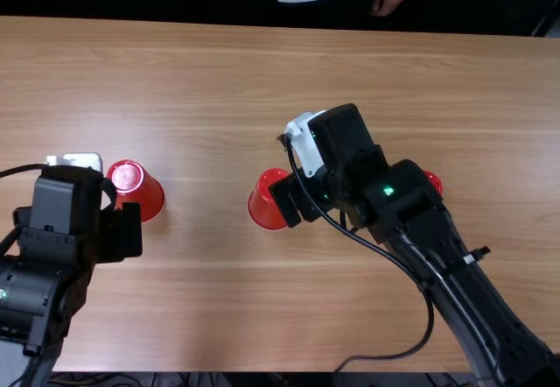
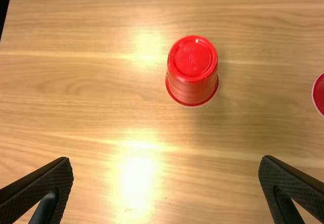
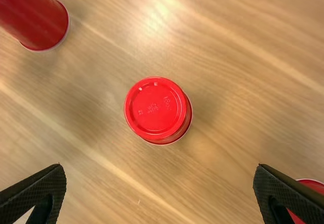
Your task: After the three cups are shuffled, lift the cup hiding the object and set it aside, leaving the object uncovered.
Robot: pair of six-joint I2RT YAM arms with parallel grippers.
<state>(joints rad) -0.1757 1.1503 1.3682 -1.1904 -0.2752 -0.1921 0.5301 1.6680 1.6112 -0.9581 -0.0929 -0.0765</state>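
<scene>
Middle cup (image 1: 265,201) half behind right arm (image 1: 437,247) overhead, whole from wrist.

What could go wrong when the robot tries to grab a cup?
1. The three red cups look alike: left cup, middle cup, right cup. The open right gripper hangs over the middle cup, and nothing shows which one to pick, so it might lift the wrong one.
2. The right cup sits close beside the right arm and is partly hidden by it, so the arm could knock it over.
</scene>
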